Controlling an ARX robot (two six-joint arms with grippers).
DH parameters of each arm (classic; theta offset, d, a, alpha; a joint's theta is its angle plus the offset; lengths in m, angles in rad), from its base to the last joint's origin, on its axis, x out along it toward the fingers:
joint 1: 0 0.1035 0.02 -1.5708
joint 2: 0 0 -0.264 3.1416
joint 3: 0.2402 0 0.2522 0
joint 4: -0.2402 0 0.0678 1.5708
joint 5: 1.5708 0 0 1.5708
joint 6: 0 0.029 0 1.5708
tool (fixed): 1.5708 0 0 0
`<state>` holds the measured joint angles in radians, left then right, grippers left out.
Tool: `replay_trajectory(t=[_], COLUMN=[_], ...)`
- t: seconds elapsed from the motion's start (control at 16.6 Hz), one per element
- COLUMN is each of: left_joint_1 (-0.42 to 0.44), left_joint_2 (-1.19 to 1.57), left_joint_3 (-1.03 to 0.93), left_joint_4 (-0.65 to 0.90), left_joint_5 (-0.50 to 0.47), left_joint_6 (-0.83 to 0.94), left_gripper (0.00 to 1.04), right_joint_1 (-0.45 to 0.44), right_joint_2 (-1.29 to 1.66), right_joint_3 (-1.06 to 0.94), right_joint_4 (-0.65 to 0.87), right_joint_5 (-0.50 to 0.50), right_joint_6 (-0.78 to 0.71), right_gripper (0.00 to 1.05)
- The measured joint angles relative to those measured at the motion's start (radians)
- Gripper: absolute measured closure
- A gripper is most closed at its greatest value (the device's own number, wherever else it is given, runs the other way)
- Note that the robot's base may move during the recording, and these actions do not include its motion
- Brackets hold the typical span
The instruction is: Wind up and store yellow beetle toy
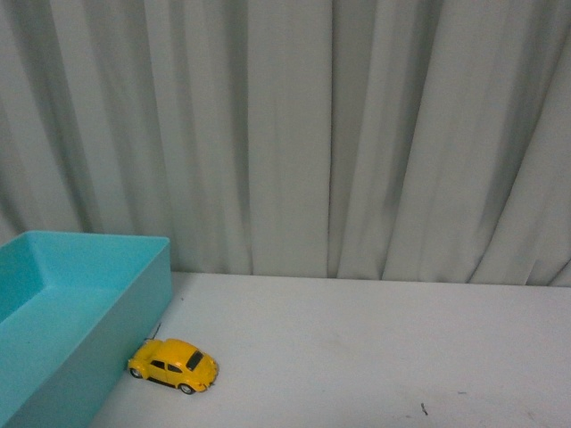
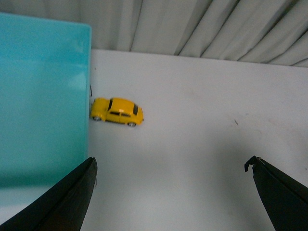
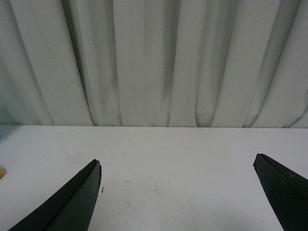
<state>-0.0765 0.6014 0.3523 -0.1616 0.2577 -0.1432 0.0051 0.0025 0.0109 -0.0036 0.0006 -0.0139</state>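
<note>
Beetle toy (image 2: pixel 117 111) beyond gaping left claw (image 2: pixel 171 162)

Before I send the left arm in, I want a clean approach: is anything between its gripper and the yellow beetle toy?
Nothing visible does. Only bare white table lies between the open left gripper and the yellow beetle toy, which sits right beside the outer wall of the teal bin.
</note>
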Motion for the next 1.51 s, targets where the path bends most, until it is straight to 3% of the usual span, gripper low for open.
replay_trajectory(t=[0.18,0.36,0.54,0.78,0.96,1.21,1.33,1.51], left_joint_1=[-0.153,-0.222,-0.25,-0.256,-0.265,-0.266,-0.247,-0.224], left_joint_2=[0.407,0.771,1.029,1.269,1.391,1.477,1.523,1.569], left_joint_3=[0.134,0.368,0.589,0.901,1.019,1.107,1.126,1.13], left_joint_4=[0.295,0.367,0.263,0.003,-0.163,-0.207,-0.215,-0.247], left_joint_5=[-0.101,-0.13,-0.121,-0.14,-0.215,-0.339,-0.414,-0.467], left_joint_6=[0.076,0.205,0.397,0.814,1.2,1.55,1.614,1.558], left_gripper=[0.07,0.07,0.07,0.07,0.07,0.07,0.07,0.07], right_joint_1=[0.0,0.0,0.0,0.0,0.0,0.0,0.0,0.0], right_joint_2=[0.0,0.0,0.0,0.0,0.0,0.0,0.0,0.0], right_joint_3=[0.0,0.0,0.0,0.0,0.0,0.0,0.0,0.0], right_joint_4=[0.0,0.0,0.0,0.0,0.0,0.0,0.0,0.0], right_joint_5=[0.0,0.0,0.0,0.0,0.0,0.0,0.0,0.0], right_joint_6=[0.0,0.0,0.0,0.0,0.0,0.0,0.0,0.0], right_gripper=[0.06,0.06,0.06,0.06,0.06,0.06,0.06,0.06])
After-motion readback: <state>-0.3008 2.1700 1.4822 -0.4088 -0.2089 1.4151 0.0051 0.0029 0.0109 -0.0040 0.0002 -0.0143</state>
